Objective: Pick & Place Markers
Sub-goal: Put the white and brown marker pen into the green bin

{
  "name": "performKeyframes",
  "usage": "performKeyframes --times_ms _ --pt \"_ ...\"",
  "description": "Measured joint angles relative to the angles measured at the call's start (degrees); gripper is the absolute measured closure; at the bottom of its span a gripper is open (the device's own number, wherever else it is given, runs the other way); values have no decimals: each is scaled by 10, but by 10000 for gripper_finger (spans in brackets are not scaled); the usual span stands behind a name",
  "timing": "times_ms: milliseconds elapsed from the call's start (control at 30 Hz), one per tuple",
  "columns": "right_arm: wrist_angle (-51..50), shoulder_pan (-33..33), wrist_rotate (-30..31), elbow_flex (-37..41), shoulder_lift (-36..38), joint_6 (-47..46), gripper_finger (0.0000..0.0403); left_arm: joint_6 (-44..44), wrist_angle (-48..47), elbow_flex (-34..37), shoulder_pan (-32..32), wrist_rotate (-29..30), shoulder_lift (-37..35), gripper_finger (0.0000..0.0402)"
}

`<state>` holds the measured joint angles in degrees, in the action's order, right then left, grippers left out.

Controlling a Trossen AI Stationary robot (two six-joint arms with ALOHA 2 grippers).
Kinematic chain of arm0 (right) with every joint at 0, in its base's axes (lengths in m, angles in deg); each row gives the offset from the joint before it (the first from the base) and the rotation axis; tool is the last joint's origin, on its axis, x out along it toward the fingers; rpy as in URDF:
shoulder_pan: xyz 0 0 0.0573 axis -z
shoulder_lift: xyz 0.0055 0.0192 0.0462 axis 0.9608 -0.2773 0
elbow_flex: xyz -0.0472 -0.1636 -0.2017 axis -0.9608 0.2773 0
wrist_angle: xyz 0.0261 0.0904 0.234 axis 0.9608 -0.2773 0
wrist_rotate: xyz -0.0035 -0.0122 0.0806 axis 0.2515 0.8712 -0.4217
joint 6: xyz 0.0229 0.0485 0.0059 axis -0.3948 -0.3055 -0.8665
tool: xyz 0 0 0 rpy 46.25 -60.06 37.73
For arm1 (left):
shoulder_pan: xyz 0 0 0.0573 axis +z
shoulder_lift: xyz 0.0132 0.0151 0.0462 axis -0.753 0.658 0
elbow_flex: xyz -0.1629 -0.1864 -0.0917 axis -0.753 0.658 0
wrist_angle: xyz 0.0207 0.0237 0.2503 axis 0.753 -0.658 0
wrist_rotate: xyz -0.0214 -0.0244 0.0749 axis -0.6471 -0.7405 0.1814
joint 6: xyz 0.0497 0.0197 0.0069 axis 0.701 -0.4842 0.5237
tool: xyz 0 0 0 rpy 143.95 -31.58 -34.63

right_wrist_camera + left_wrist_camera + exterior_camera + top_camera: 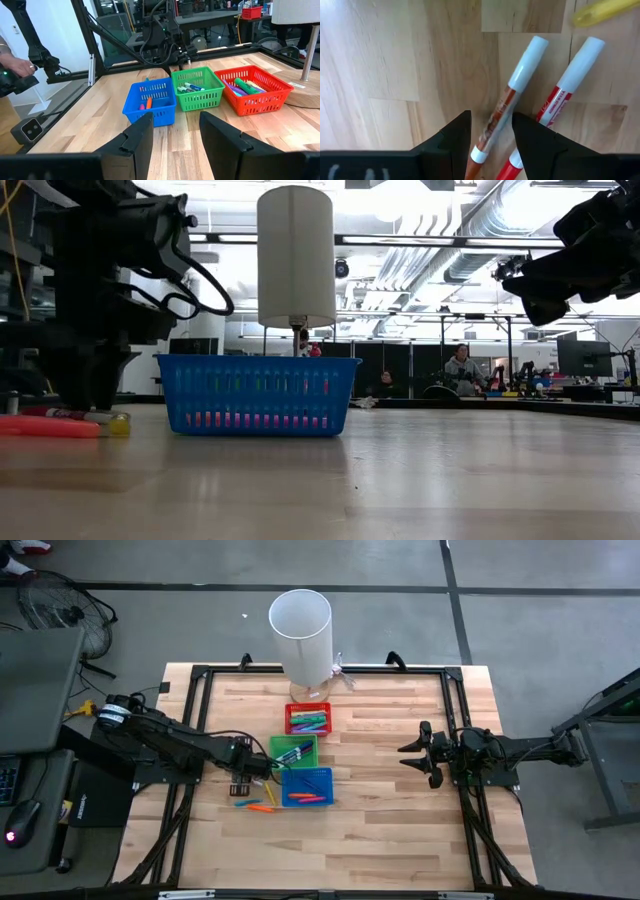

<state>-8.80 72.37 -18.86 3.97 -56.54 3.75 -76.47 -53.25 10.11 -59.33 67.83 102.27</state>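
Observation:
My left gripper (pixel 491 117) is open and points down at the table just left of the blue bin (pixel 306 785). Its fingers stand on either side of an orange marker with a pale cap (pixel 506 107) that lies flat on the wood. A red marker with a pale cap (pixel 566 92) lies beside it, and a yellow one (pixel 604 10) farther off. In the high view these loose markers (pixel 256 805) lie near the bin's left corner. More markers lie in the red (pixel 309 720), green (pixel 294 751) and blue bins. My right gripper (pixel 405 755) hovers open over the table's right half. My left gripper comes from above, with the orange marker's barrel (pixel 495 125) between its two fingers and the fingers across the marker. One finger (pixel 530 137) stands right at the barrel's edge. Whether it touches, I cannot tell. The marker lies flat on the table.
A tall white cylinder (pixel 300 630) stands on a round wooden base at the table's far edge, behind the red bin. The three bins form a row down the table's middle. Bare wood (pixel 380 820) lies between the bins and my right arm. People sit in the room beyond the table.

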Motion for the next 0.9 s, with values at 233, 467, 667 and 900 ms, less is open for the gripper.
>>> performKeyframes --times_ms 233,467,667,900 --pt "0 0 0 0 0 1 253 28 6 0 0 -5 7 258" --pt "0 0 0 0 0 0 253 29 9 0 0 -17 7 313" --pt "0 0 0 0 0 0 253 26 9 0 0 -22 7 375" --pt "0 0 0 0 0 1 253 23 10 0 0 -19 7 385"
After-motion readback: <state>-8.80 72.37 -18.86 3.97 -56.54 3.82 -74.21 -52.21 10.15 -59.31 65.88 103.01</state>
